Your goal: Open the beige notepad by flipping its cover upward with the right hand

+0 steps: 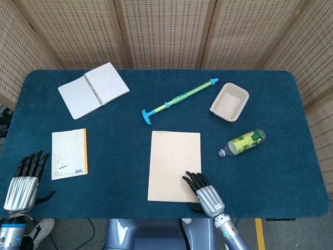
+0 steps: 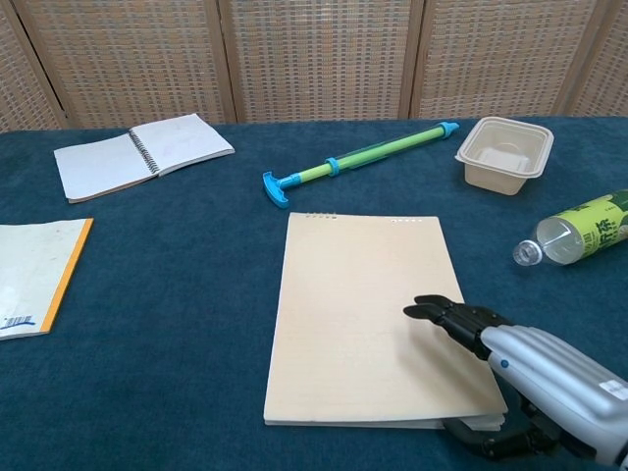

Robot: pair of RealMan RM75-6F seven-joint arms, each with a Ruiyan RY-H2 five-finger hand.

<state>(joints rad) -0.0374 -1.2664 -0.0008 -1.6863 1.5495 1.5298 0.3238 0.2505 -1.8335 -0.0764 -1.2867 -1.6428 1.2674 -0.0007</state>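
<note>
Woven-cane screen panels behind; blue cloth table in front.

Beige notepad: centre-front, near edge close to the table's front edge. Right hand at its front-right corner, fingers lying across the cover, thumb seemingly under the slightly lifted corner; grip uncertain.

Left hand: front-left table edge, fingers spread, holding nothing.

Open spiral notebook: back left. Orange-edged booklet: left, print unreadable.

Green-and-blue stick, beige tray: beyond the pad. Green-labelled bottle: lying right; label text illegible.

Bare cloth lies between pad and booklet.
</note>
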